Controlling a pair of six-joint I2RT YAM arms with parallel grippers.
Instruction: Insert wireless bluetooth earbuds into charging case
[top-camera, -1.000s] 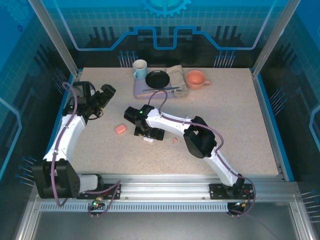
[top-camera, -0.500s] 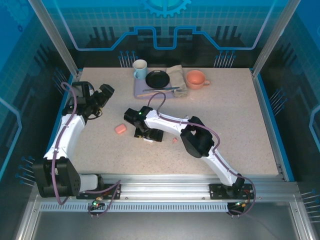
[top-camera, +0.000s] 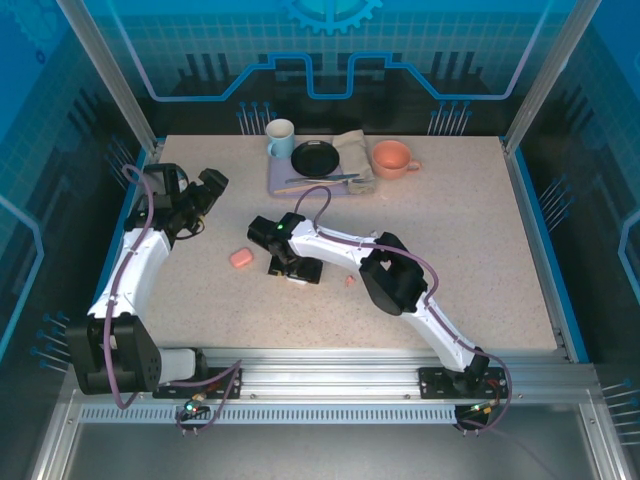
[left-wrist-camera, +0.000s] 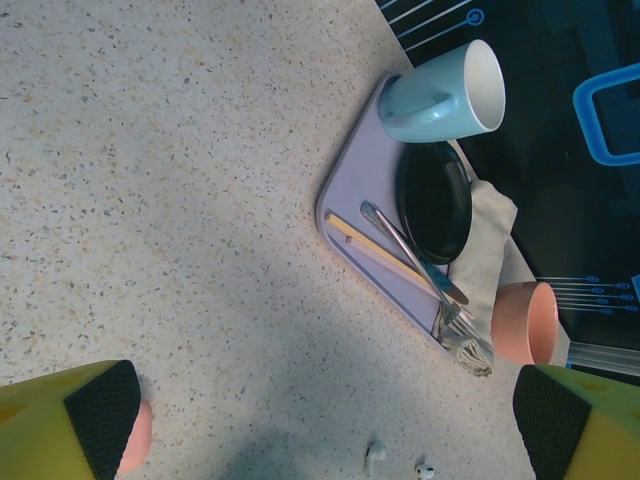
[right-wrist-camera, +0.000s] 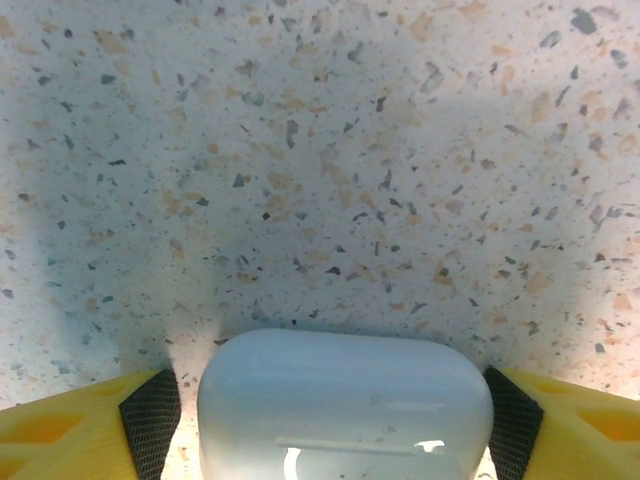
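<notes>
A white charging case (right-wrist-camera: 345, 405) lies closed on the speckled table between the pads of my right gripper (right-wrist-camera: 330, 420). The right pad (right-wrist-camera: 508, 420) is at its end, and a thin gap remains at the left pad (right-wrist-camera: 150, 420). In the top view that gripper (top-camera: 288, 268) points down at the table's middle left. Two white earbuds (left-wrist-camera: 375, 455) (left-wrist-camera: 425, 468) lie on the table in front of my open left gripper (left-wrist-camera: 325, 420), which is raised at the far left (top-camera: 212, 185). A pink charging case (top-camera: 241, 257) and a pink earbud (top-camera: 350, 281) flank the right gripper.
At the back stands a lilac tray (top-camera: 280, 180) with a pale blue mug (top-camera: 280, 138), a black plate (top-camera: 315, 158), cutlery and a napkin (top-camera: 355, 150). A salmon mug (top-camera: 392, 158) sits beside it. A pink rounded shape (left-wrist-camera: 140, 435) peeks from behind the left finger.
The right gripper's jaws have narrowed around the white case, and the arm has settled slightly to the left. The left arm has barely moved.
</notes>
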